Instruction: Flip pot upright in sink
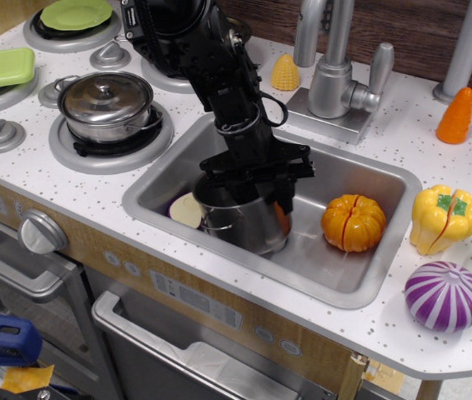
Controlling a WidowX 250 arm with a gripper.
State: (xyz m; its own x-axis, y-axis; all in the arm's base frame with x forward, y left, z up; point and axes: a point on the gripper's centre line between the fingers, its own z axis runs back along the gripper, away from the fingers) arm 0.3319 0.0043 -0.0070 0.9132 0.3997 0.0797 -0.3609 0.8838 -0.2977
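My tool (248,187) is down inside the sink (361,283), directly over the pot (244,223), and from the way the black fingers straddle the pot's top edge I judge they are closed on its rim, though the tips themselves are hidden behind the steel. The pot stands in the left half of the basin with its wall close to vertical and its mouth facing up toward my wrist, so I take the flip to be nearly or fully made. I hold it from above because a rim grip lets the base swing down onto the sink floor. Whether the base rests flat I cannot tell; the near wall of the sink hides it.

Just left of the pot lies a pale-faced purple vegetable slice (188,210), close against it. To the right sits the orange pumpkin (354,222), apart from the pot with bare sink floor between. On the far left of the worktop (369,333) a lidded steel pot (107,102) sits on a burner, well clear of my arm.
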